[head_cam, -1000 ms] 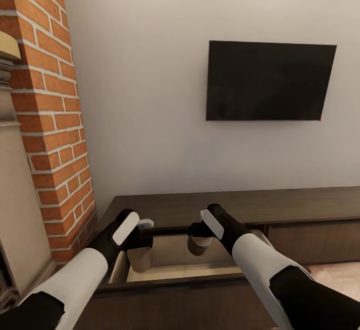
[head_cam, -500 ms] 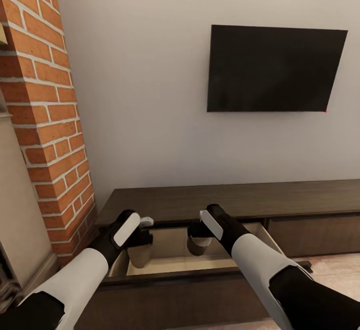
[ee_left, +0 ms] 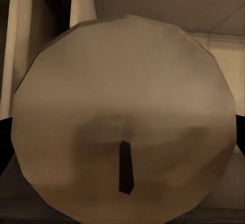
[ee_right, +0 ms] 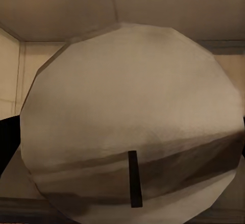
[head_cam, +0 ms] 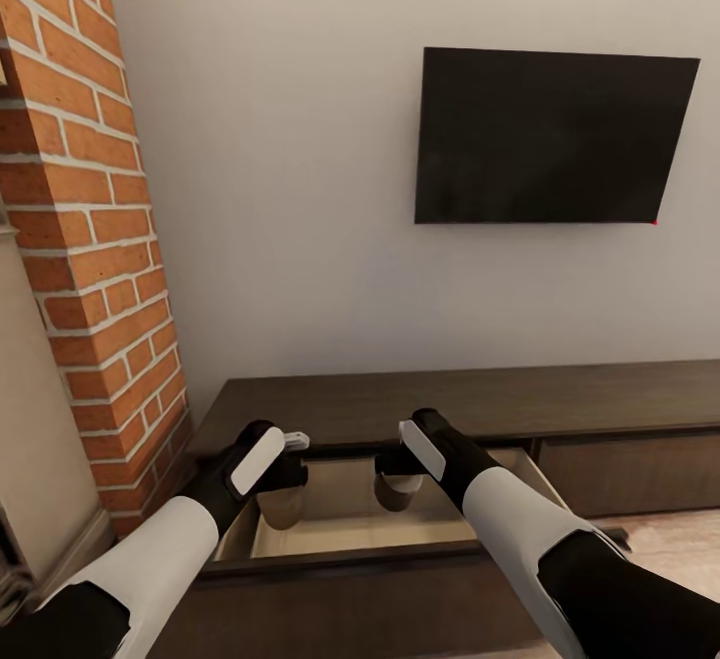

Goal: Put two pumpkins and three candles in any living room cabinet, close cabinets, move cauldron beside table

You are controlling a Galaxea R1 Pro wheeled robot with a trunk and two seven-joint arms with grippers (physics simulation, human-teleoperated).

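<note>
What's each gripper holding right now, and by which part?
A candle in each, held by its sides: left gripper on one candle, right gripper on another candle, over the open cabinet drawer.

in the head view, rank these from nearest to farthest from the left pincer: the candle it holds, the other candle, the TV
1. Candle in the left pincer, over the open drawer.
2. Other candle, to its right, in the right pincer.
3. TV, up on the wall, farthest.
</note>
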